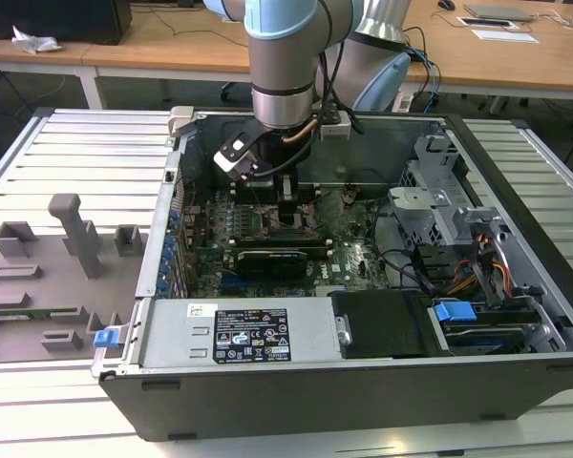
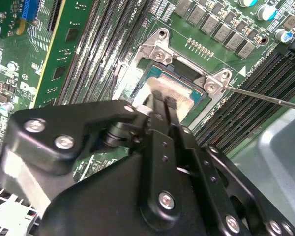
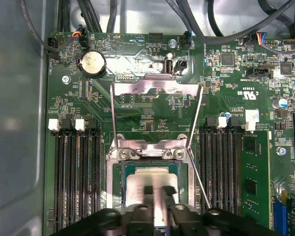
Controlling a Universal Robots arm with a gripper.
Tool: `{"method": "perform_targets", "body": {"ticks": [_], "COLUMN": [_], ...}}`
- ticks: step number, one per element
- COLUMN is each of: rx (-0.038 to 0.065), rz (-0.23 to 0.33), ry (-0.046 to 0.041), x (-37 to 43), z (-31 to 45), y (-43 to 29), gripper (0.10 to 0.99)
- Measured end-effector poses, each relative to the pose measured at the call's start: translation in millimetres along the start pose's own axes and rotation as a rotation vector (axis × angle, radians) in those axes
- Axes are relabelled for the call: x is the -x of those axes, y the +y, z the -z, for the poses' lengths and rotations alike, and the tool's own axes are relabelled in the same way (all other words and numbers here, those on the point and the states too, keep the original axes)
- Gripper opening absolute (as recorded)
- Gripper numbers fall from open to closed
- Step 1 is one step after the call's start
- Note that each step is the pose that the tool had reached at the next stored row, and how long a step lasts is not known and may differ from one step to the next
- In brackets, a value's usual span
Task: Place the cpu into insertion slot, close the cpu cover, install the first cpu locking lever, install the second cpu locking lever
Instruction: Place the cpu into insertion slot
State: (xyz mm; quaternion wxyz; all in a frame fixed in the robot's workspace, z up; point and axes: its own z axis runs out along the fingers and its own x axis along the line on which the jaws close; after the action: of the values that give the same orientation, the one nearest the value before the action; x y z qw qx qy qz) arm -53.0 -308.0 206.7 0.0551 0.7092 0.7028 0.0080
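One claw (image 3: 158, 191), narrow, tips close together at the cpu (image 3: 137, 184) top; cpu sits directly under claw inside insertion slot (image 2: 181, 70); thin lever rod (image 3: 200, 189) just beside; cpu cover (image 3: 157, 91) flipped open, beyond slot.

The exterior view looks down into the case (image 1: 267, 382); both wrist views closely share the insertion slot (image 3: 123, 177) (image 2: 181, 70).

- cpu (image 3: 135, 189): silver square, flat in insertion slot (image 2: 179, 70).
- insertion slot: exterior view, 12 o'clock of black card (image 1: 282, 260).
- cpu cover (image 3: 157, 88): silver frame, swung open.
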Motion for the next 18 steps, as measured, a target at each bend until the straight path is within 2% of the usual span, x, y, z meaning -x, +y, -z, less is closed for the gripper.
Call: {"method": "perform_targets", "body": {"ticks": [1, 7, 8, 10, 14, 18], "rx": [0.0, 0.0, 0.0, 0.0, 0.0, 0.0], "rz": [0.0, 0.0, 0.0, -0.002, -0.002, -0.003], "ry": [0.0, -0.0001, 0.0026, 0.0174, 0.0237, 0.0252], "x": [0.0, 0.0, 0.1, 0.0, 0.0, -0.1], "z": [0.1, 0.2, 0.4, 0.3, -1.2, -1.5], "y": [0.0, 0.0, 0.0, 0.0, -0.1, -0.1], "gripper": [0.11, 0.106, 0.106, 0.106, 0.106, 0.106]}}
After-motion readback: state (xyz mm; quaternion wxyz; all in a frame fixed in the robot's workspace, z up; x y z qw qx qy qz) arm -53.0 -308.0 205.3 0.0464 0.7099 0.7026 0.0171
